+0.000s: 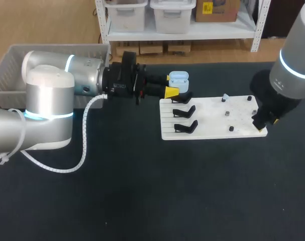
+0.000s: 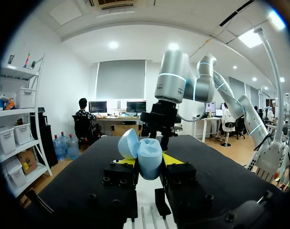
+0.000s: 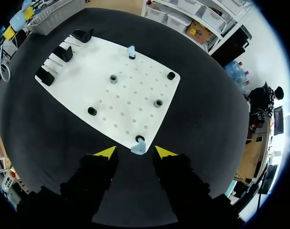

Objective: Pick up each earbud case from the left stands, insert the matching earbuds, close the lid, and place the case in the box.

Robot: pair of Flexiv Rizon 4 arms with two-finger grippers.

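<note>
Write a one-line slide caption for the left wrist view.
Left jaws shut on the open blue earbud case, right arm beyond.

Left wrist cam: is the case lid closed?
No, the lid of the case stands swung open to one side of the body.

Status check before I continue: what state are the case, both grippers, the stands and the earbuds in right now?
earbud case: lid open, held between the left fingers.
left gripper: shut on the earbud case.
right gripper: open, holding nothing.
stands: all three empty.
far earbud: upright on its peg.
near earbud: at the board edge, just ahead of the right gripper, not gripped.
</note>
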